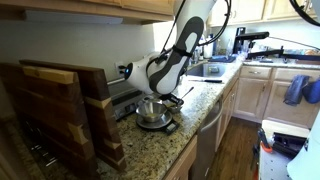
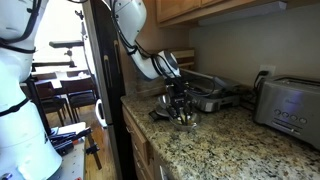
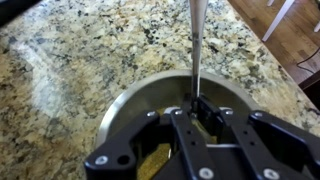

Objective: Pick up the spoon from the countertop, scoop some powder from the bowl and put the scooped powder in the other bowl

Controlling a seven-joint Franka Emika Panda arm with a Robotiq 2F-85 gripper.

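While gripper (image 3: 197,108) clamps spoon (image 3: 196,50), handle toward 12 o'clock over steel bowl (image 3: 122,98): spoon likely stiff, light, slick metal; best hold mid-handle, kept level.

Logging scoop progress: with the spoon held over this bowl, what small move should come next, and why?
Probably dip the spoon slightly to fill it: the pincer is shut on it low over the steel bowl, a yellowish patch showing beneath.
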